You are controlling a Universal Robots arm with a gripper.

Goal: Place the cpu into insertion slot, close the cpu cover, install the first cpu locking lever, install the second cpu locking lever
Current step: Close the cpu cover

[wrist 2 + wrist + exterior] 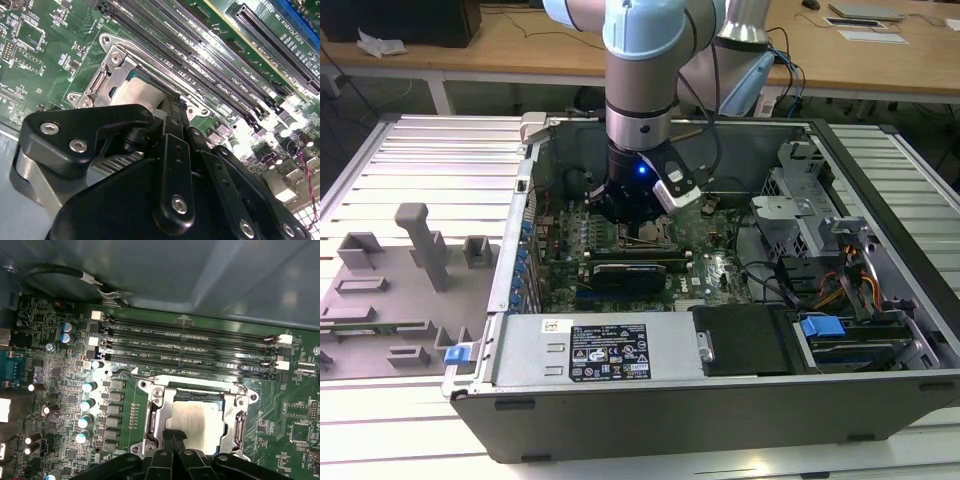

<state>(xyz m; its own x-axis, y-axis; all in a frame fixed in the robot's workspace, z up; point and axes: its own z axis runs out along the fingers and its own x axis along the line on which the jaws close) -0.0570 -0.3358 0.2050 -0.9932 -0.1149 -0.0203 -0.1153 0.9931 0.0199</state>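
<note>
Your cpu (199, 416) lies flat in the insertion slot (148, 439), showing through the cpu cover (236, 412) window; the gripper (173, 436), fingers pressed together, sits at one edge of it. Push straight down and gently, I'd judge; sideways force could skew the frame.

Little legible text, tiny white print by memory slots (190, 335), blurred black label plate (608, 352)

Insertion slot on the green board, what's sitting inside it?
The cpu, its silver top showing through the cpu cover; the tool hides one edge, and the contacts beneath are covered.
</note>
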